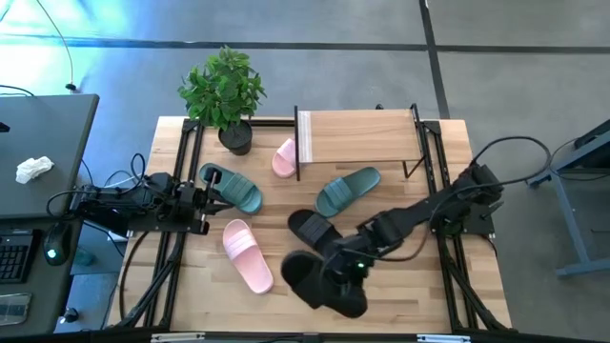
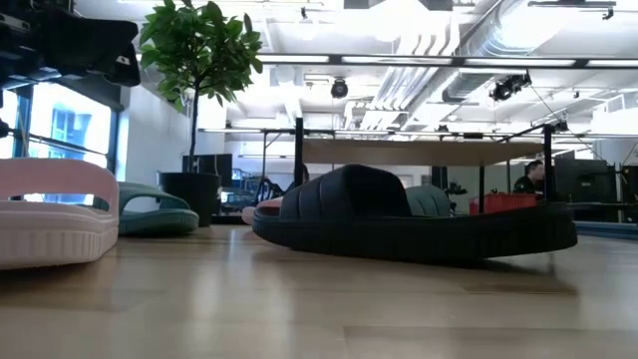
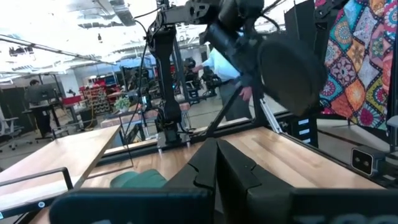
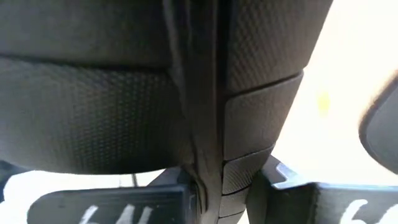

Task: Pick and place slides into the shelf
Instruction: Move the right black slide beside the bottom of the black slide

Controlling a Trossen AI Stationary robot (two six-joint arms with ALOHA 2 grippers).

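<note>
The right pincer (image 1: pixel 345 270) is positioned over the near part of the counter (image 1: pixel 419 295), where it pinches a black slide (image 1: pixel 319 284). In the right wrist view the textured black strap (image 4: pixel 124 93) fills the picture and is clamped between the two dark fingers (image 4: pixel 249 155). This black slide (image 2: pixel 399 224) is raised clear of the wood, out of sight of the low view.

The second black slide (image 1: pixel 310 228) lies flat just beside the held one, toward the shelf.

The left pincer (image 1: pixel 202 198) waits at the left side of the counter with its fingers (image 3: pixel 205 177) pressed together and nothing between them. It is next to a teal slide (image 1: pixel 232 188).

The shelf (image 1: pixel 357 136) stands at the far edge of the counter. Its light wooden board carries no slides. One pink slide (image 1: pixel 284 158) lies beside the left legs of the shelf. The other teal slide (image 1: pixel 347 190) lies on the counter just in front of the shelf. The second pink slide (image 1: pixel 247 253) lies on the near left part of the counter, well apart from the shelf.

A potted plant (image 1: pixel 225 93) stands at the far left corner, beside the shelf.
</note>
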